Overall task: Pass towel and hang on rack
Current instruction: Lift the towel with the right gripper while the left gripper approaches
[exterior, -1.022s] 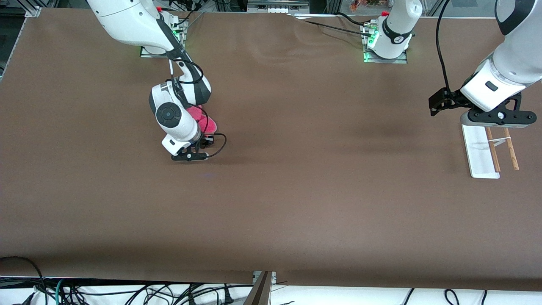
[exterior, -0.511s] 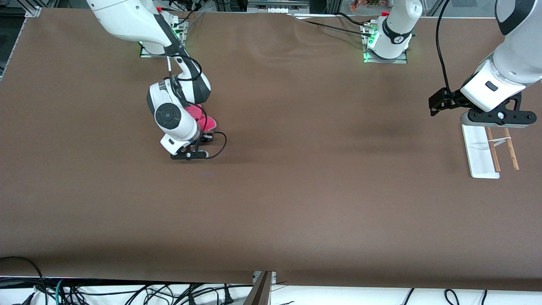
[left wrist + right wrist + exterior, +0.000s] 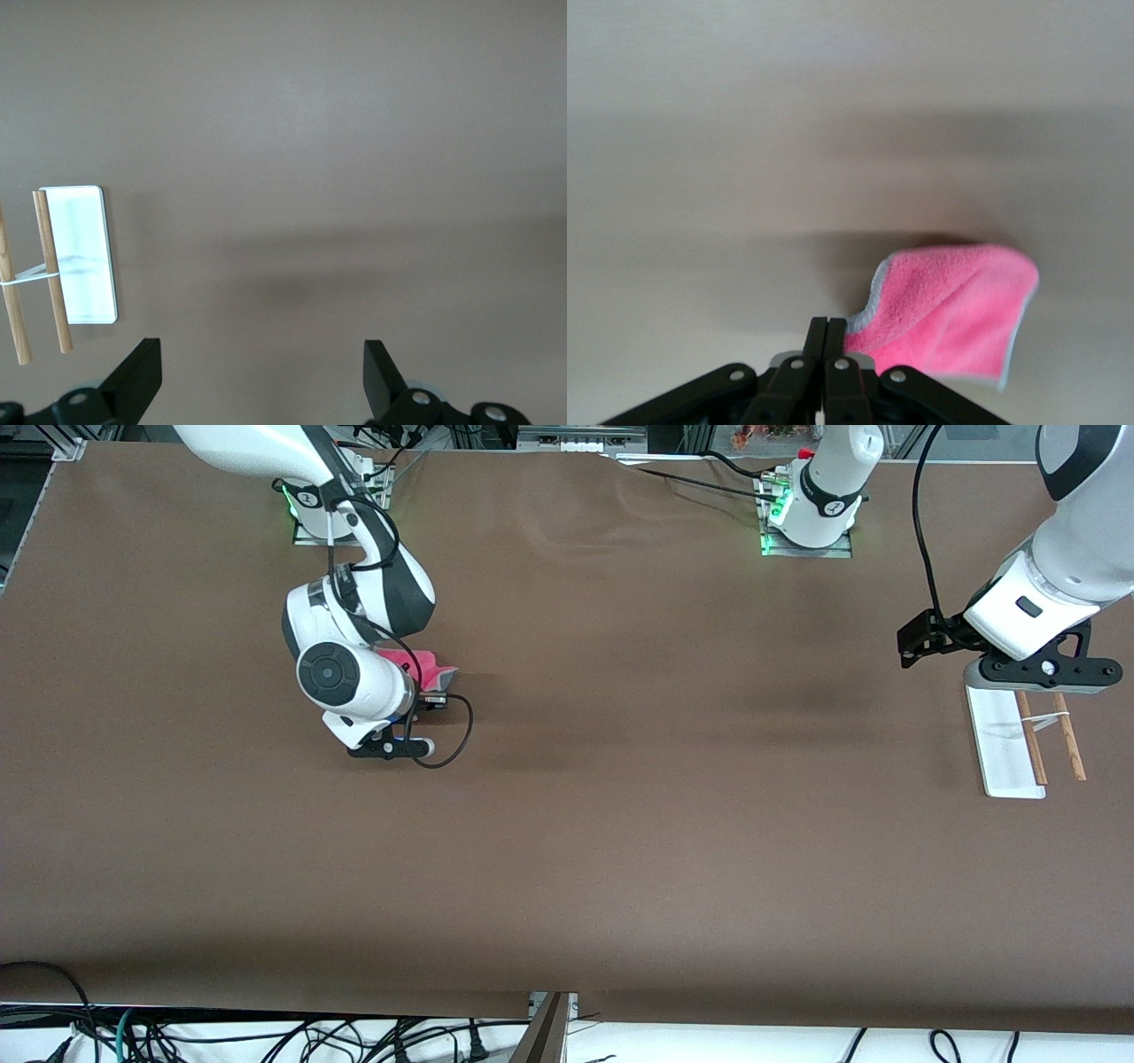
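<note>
The towel (image 3: 425,669) hangs from the right end effector (image 3: 826,350) over the desk (image 3: 620,824) toward the right arm's end, pinched by one corner with the fingers closed tight on it. In the right wrist view the pink face droops and curls to one side, grey edging showing along the fold, which suggests a light, limp cloth with no stiffness of its own: it should sag from whatever point is held and may swing when carried. Being thin, it probably needs a firm pinch close to the edge; a hold on a free corner or on the top hem next to the present grip looks best for the handover, leaving enough cloth hanging to drape. The left end effector (image 3: 257,390) waits, fingers spread wide and empty, over the rack (image 3: 1019,744) at the left arm's end of the desk, well apart from the towel.
</note>
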### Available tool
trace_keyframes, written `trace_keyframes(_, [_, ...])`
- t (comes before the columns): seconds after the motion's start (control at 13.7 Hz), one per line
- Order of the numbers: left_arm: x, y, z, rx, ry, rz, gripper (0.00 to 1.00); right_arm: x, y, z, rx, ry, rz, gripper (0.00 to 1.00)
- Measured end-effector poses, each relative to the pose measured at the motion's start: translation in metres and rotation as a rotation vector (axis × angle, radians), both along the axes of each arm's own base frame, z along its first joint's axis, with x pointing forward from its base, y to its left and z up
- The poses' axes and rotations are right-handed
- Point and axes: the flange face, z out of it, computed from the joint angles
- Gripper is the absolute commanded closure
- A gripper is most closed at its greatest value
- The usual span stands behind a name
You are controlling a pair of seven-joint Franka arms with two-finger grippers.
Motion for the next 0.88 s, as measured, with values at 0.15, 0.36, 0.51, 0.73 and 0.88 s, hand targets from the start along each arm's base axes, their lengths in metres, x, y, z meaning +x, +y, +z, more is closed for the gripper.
trace_keyframes(0.15, [0.006, -0.003, -0.017, -0.029, 0.032, 0.006, 0.00, 0.007, 0.012, 0.030, 0.061, 0.044, -0.068, 1.00])
trace_keyframes(0.36, [0.026, -0.009, -0.052, -0.101, 0.067, 0.025, 0.00, 0.012, 0.032, 0.063, 0.152, 0.094, -0.193, 1.00])
trace_keyframes(0.51, [0.040, -0.016, -0.064, -0.162, 0.074, 0.038, 0.00, 0.011, 0.052, 0.082, 0.222, 0.133, -0.276, 1.00])
trace_keyframes(0.73, [0.050, -0.025, -0.059, -0.272, 0.040, -0.009, 0.00, 0.011, 0.079, 0.121, 0.296, 0.188, -0.404, 1.00])
trace_keyframes(0.88, [0.052, -0.019, -0.055, -0.301, 0.020, -0.077, 0.00, 0.007, 0.098, 0.143, 0.338, 0.236, -0.483, 1.00])
